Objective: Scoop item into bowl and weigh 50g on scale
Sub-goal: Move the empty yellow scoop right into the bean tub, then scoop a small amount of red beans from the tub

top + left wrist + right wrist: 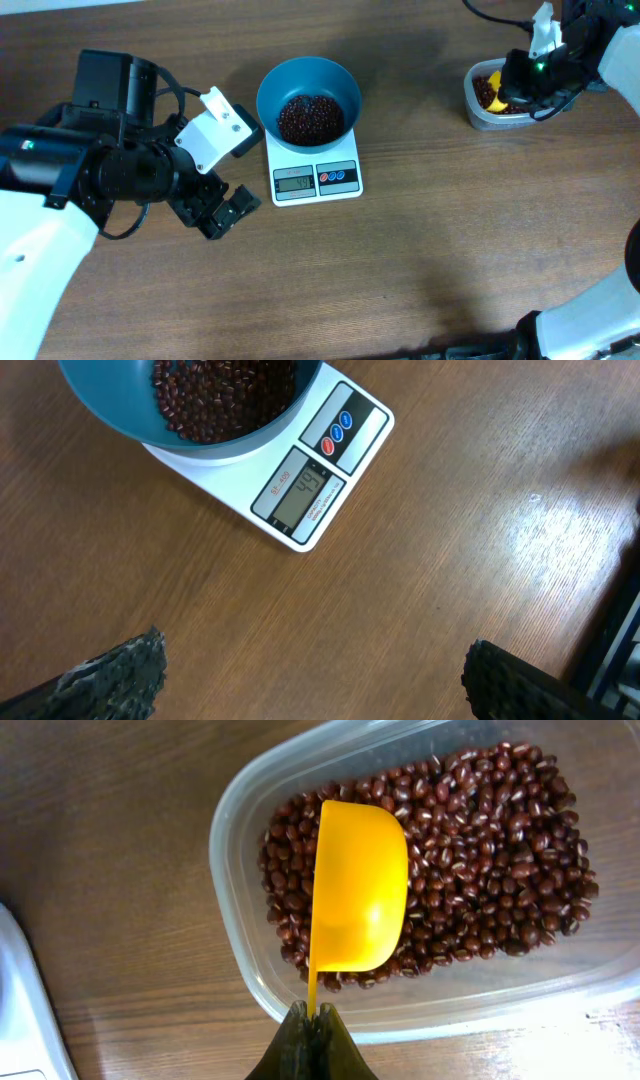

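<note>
The light-blue bowl (pixel 308 92) stands on the white scale (pixel 316 178) and holds a pile of red-brown beans (pixel 309 117). In the left wrist view the bowl (pixel 190 445), beans (pixel 222 395) and scale (pixel 320 475) show at the top; the display reads about 49. My left gripper (pixel 223 211) is open and empty over bare table left of the scale (pixel 315 678). My right gripper (pixel 313 1025) is shut on the handle of a yellow scoop (pixel 358 885), turned on its side over the beans (pixel 480 850) in a clear tub (pixel 240 840). The tub (pixel 478 112) is at the far right.
The wooden table top (pixel 420 260) lies in front of the scale. The white edge of the scale (pixel 25 1010) shows at the left of the right wrist view. Black cables (pixel 165 90) run by the left arm.
</note>
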